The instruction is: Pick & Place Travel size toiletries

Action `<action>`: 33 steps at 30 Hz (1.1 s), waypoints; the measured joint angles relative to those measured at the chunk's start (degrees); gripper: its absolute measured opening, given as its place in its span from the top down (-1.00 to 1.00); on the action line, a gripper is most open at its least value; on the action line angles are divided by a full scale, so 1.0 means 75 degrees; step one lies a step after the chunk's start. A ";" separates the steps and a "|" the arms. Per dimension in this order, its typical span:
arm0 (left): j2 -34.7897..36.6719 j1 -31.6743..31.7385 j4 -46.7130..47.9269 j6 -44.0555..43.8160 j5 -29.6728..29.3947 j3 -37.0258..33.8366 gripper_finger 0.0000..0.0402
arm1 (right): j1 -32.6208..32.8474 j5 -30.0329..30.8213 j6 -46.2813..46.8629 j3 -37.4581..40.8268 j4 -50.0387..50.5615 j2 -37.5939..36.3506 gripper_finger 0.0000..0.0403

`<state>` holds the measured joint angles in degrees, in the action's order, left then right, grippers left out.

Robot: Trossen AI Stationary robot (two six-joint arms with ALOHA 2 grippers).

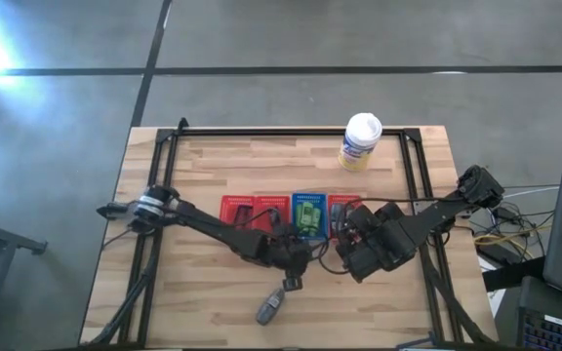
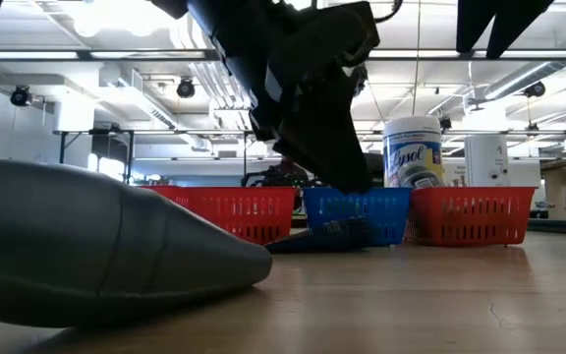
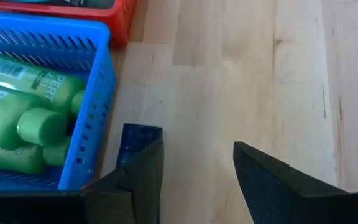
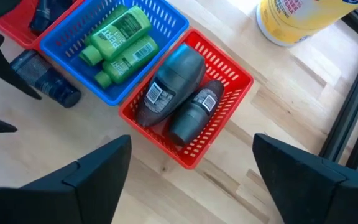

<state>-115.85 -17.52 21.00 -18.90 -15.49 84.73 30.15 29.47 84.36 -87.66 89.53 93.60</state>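
The left hand (image 3: 194,171) is open over a dark stick (image 3: 135,146) beside the blue basket (image 3: 98,124). It should go low, then squeeze gently. The right hand (image 4: 191,180) waits, open.

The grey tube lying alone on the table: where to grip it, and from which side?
Grip the grey tube across its thick middle, from straight above: it lies flat on its side, tapers toward one end, and both long sides look free.

A light wooden table (image 1: 213,166) with a black frame stands on a grey concrete floor (image 1: 261,39) crossed by dark seams. Beyond it, bright strip lights (image 2: 116,20) line a white ceiling.
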 joint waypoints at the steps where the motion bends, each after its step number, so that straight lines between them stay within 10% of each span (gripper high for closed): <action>1: -0.0004 0.0004 -0.0019 -0.0003 -0.0010 -0.0016 0.02 | 0.0000 0.0000 0.0006 0.0000 0.0000 0.0002 -0.66; 33: -0.0009 0.0537 -0.0796 0.0078 0.0467 -0.1113 0.02 | -0.0002 0.0035 0.0160 0.0224 -0.0041 0.0012 -0.43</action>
<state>-115.92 -13.50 15.03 -18.31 -11.98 76.38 30.13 29.74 85.56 -85.97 89.22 93.69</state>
